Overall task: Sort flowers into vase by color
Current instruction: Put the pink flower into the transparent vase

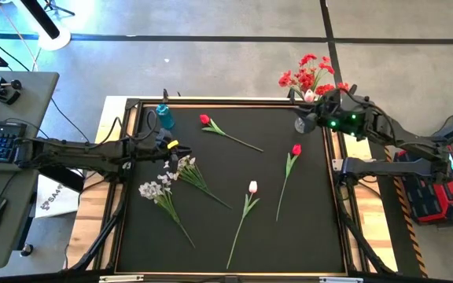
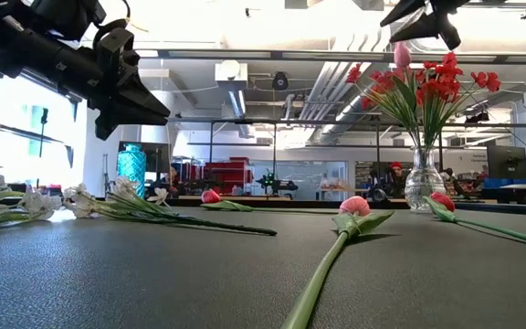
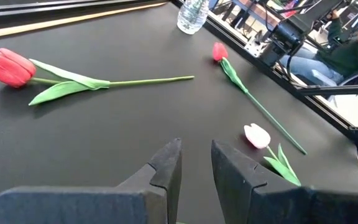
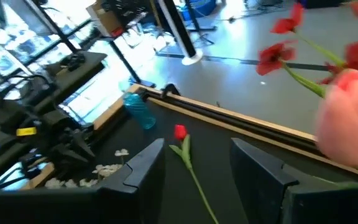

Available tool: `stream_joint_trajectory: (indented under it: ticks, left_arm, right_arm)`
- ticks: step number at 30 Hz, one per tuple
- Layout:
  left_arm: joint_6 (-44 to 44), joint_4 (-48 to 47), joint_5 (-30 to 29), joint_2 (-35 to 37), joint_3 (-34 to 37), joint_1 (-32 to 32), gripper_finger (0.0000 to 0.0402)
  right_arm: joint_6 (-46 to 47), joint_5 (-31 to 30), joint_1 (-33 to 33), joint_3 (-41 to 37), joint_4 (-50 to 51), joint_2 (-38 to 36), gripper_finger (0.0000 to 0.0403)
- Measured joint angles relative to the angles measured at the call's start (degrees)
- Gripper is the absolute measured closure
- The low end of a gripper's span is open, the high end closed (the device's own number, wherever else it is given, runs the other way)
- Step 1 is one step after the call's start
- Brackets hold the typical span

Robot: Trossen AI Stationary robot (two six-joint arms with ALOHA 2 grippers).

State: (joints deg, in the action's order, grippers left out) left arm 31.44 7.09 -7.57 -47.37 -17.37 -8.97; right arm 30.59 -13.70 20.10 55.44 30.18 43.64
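- Two red tulips (image 1: 205, 120), one pink tulip (image 1: 252, 187) and two white sprays (image 1: 152, 190) lie loose on the black desk (image 1: 305, 228).
- Left hand (image 1: 181, 149) hovers by the sprays, fingers slightly parted, empty.
- Right hand (image 1: 303, 123) hangs over the glass vase (image 2: 423, 183) of red flowers (image 2: 423, 82), fingers apart; grip unclear.
- Blue vase (image 1: 164, 116) stands at the far left corner.

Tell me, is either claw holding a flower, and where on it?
Nothing is held. The left gripper is empty above the mat; the right gripper is open beside the pink tulip, not gripping it.
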Motion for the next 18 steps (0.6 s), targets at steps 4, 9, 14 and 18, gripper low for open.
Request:
stream_joint_trajectory:
  ticks: [4, 9, 14, 18]
  left_arm:
    - [0.0, 0.0, 0.0, 0.0, 0.0, 0.0, 0.0328]
    - [-0.1, 0.0, 0.0, 0.0, 0.0, 0.0, 0.0328]
    - [-0.2, 0.0, 0.0, 0.0, 0.0, 0.0, 0.0328]
    - [-0.1, 0.0, 0.0, 0.0, 0.0, 0.0, 0.0328]
  right_arm:
    - [-1.0, 4.3, 0.0, 0.0, -2.9, 0.0, 0.0237]
    - [-1.7, 10.4, 0.0, 0.0, -4.8, 0.2, 0.0237]
    - [-2.6, 17.9, 0.0, 0.0, -6.1, 1.1, 0.0237]
    - [-3.7, 23.8, 0.0, 0.0, -7.4, 1.9, 0.0237]
